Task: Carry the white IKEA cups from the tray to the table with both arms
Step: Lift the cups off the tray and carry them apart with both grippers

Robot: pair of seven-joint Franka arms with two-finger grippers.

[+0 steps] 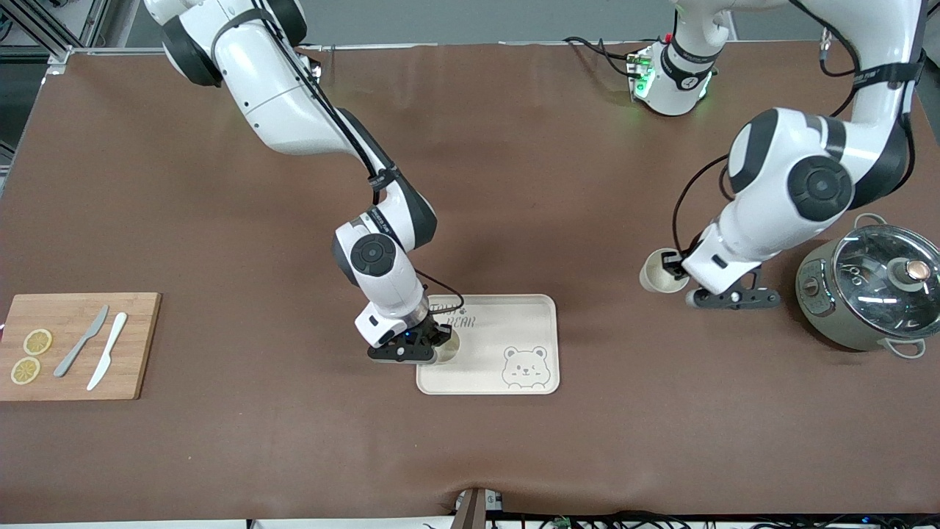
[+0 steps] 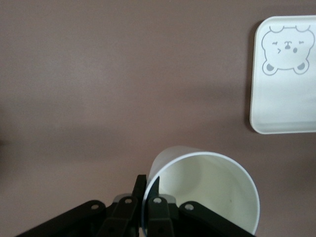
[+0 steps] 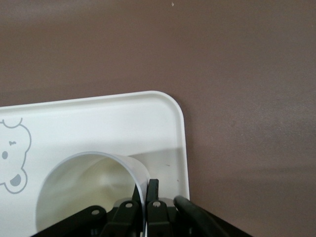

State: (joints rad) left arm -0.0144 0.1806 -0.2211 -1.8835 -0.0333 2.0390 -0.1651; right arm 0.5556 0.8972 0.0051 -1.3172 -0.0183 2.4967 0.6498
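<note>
One white IKEA cup [image 1: 449,347] stands upright at the bear tray's [image 1: 514,323] corner toward the right arm's end. My right gripper [image 1: 433,344] is shut on its wall, one finger inside and one outside, as the right wrist view shows the gripper [image 3: 146,193], the cup [image 3: 84,192] and the tray [image 3: 98,123]. I cannot tell whether this cup rests on the tray. The second cup [image 1: 655,273] is over bare table between tray and pot. My left gripper [image 1: 674,270] is shut on its wall; the left wrist view shows the gripper [image 2: 148,190], the cup [image 2: 207,192] and the tray [image 2: 286,74] apart.
A grey-green pot with a glass lid [image 1: 874,286] stands at the left arm's end, close to the left gripper. A wooden cutting board [image 1: 132,345] with lemon slices [image 1: 37,342] and two knives [image 1: 82,342] lies at the right arm's end.
</note>
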